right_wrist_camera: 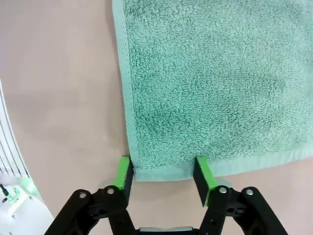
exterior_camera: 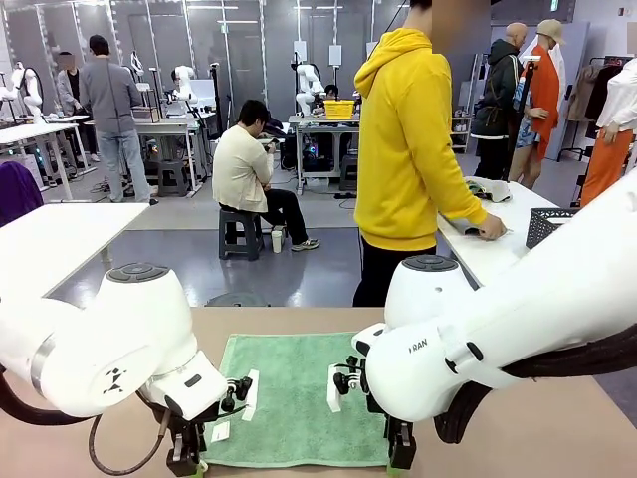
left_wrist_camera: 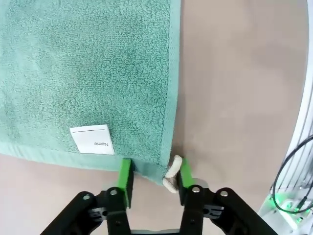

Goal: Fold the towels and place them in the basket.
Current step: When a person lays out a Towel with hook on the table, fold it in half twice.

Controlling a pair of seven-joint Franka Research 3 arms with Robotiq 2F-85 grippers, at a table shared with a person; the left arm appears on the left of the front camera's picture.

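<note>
The mint green towel (exterior_camera: 294,398) (left_wrist_camera: 88,73) (right_wrist_camera: 210,88) lies spread flat in a single layer on the tan table (exterior_camera: 557,438), its long sides running away toward the far edge. Its terry pile looks even, with a smoother hemmed border all round. A white tag (left_wrist_camera: 93,140) printed with "Name" sits on top just inside the near hem, and a small white loop (left_wrist_camera: 172,174) pokes out at the near left corner. Well apart, the dark perforated basket (exterior_camera: 550,225) stands on a white table (exterior_camera: 498,249) beyond.
</note>
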